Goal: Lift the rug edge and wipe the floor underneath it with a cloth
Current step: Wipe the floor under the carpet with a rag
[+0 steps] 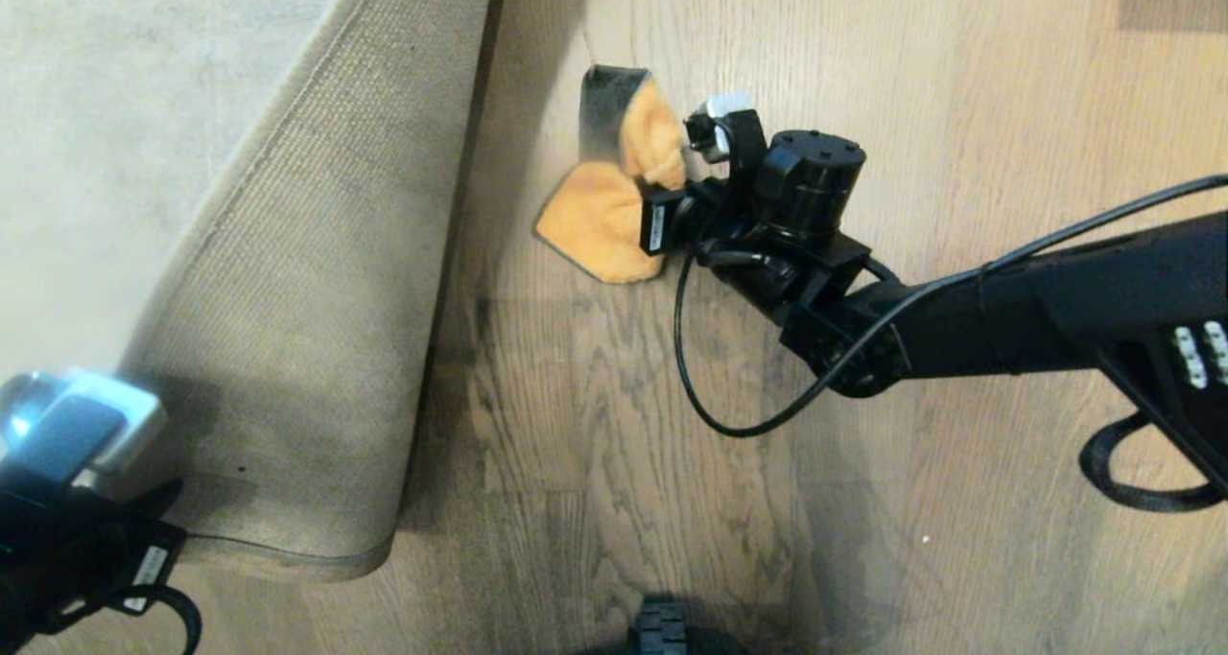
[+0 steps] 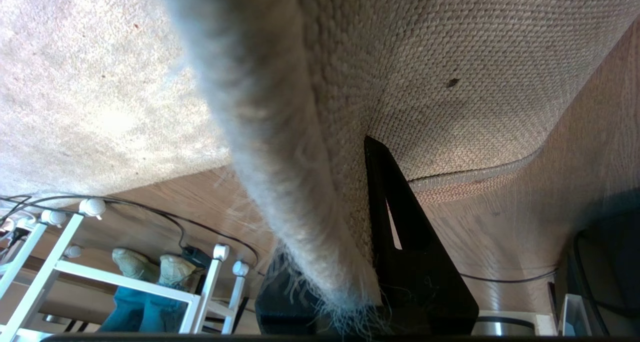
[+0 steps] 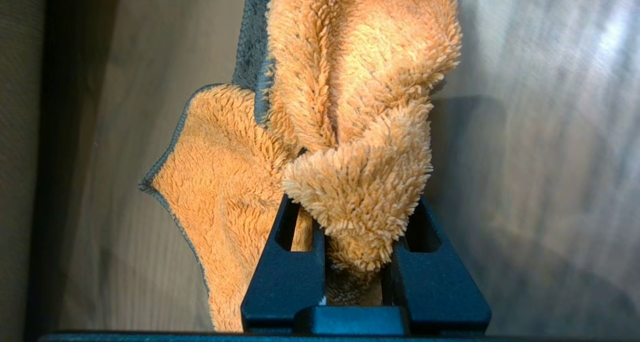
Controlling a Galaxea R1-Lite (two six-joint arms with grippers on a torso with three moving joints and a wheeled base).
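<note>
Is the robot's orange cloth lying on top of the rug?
No, the cloth, pinched in the right gripper, lies on the floor beside the folded-back rug edge.

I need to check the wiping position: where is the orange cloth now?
In the head view, the cloth lies on the bare floor, upper middle, right of the folded-back rug edge, pinched in the right hand.

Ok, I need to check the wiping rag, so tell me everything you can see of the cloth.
The cloth is a small orange fuzzy rag with a dark grey edging and grey reverse side. It is bunched and folded, pinched at one fold by the right gripper. The rest spreads flat on the floor, just right of the folded-back rug edge, not touching it.
</note>
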